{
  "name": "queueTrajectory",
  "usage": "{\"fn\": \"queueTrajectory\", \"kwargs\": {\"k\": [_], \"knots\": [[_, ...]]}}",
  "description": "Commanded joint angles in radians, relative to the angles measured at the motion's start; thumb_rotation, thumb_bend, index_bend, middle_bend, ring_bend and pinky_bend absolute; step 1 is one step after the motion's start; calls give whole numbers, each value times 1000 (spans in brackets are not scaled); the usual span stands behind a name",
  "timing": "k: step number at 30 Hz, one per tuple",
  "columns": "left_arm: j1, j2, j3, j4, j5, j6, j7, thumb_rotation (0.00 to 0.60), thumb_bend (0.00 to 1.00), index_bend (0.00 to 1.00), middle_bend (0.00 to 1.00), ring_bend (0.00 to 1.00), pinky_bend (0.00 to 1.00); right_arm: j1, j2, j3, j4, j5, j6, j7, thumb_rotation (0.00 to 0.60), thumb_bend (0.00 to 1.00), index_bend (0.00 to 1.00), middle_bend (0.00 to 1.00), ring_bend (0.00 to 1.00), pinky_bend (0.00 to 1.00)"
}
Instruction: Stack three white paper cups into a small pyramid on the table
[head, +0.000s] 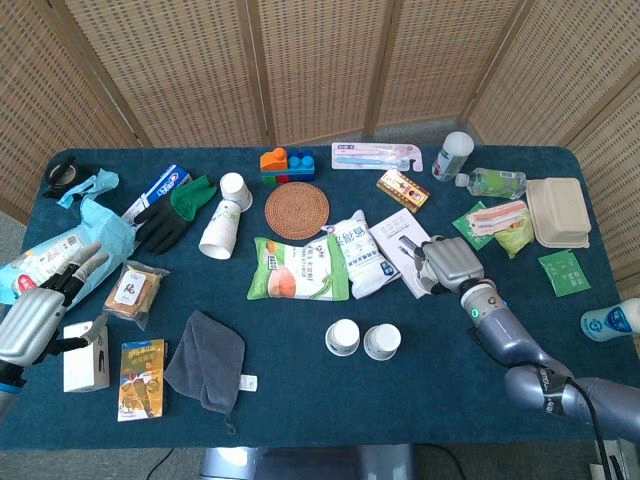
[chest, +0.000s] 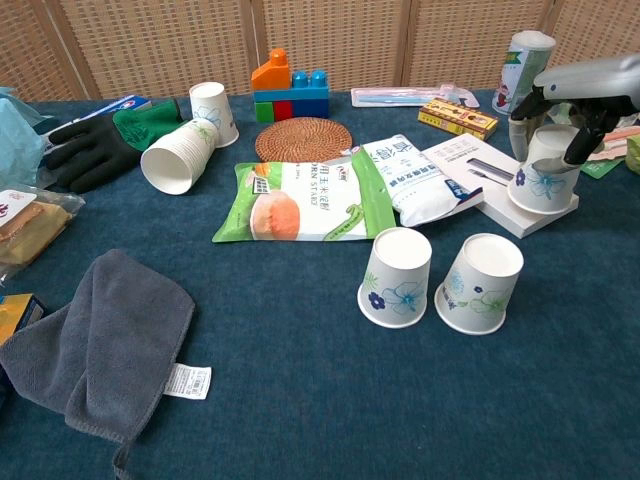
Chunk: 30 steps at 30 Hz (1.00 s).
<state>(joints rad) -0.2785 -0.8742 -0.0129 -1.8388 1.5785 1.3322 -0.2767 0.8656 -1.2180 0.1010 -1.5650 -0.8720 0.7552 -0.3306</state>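
From the chest view I have my right hand (chest: 578, 95) over the third cup (chest: 543, 176), which sits upside down on a flat white box (chest: 528, 215) at the right of the table (chest: 300, 400). The fingers (chest: 581, 140) hang down on either side of the cup's upper half and appear to touch it, so I read it as a loose grasp from above; the cup's rim looks to be resting on the box, tilted slightly. In the head view the hand (head: 452, 262) covers the cup completely, so I cannot confirm the contact from there. The other two cups stand inverted side by side on the blue cloth nearer to me, the left cup (chest: 396, 277) and the right cup (chest: 481, 283) almost touching at their rims, both in front of and to the left of the hand. My left hand (head: 38, 312) is at the far left edge of the table, fingers spread and holding nothing, beside a small white carton (head: 83, 355). A stack of spare cups (chest: 182, 155) lies on its side at the far left rear.
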Motion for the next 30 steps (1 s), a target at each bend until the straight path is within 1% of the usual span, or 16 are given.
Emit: {"fn": "queueTrajectory", "kwargs": {"k": [1,7,15,21,30], "knots": [[0,2,-1,1,2,1,-4,600,469,25,0,0,288,-7,30,1,-43,-9,10,4,600,450,472,384,241,635],[2,6,-4,2,-1,1,-12,600,469,25,0,0,291,-21,91,4,-141,-49,14,30,600,448,472,384,240,635],[-2,-1,-8,8,-7,-11,-18,600,470,25,0,0,291,-31,168,6,-280,-102,44,20,600,449,471,384,241,635],[-9,-7,-12,17,-11,-24,-23,600,470,25,0,0,291,-30,203,4,-359,-114,66,-10,600,449,469,384,241,635],[-29,-23,-26,46,-32,-54,-47,600,469,25,0,0,291,-9,222,-2,-446,-102,82,-75,600,446,466,384,241,635]]}}
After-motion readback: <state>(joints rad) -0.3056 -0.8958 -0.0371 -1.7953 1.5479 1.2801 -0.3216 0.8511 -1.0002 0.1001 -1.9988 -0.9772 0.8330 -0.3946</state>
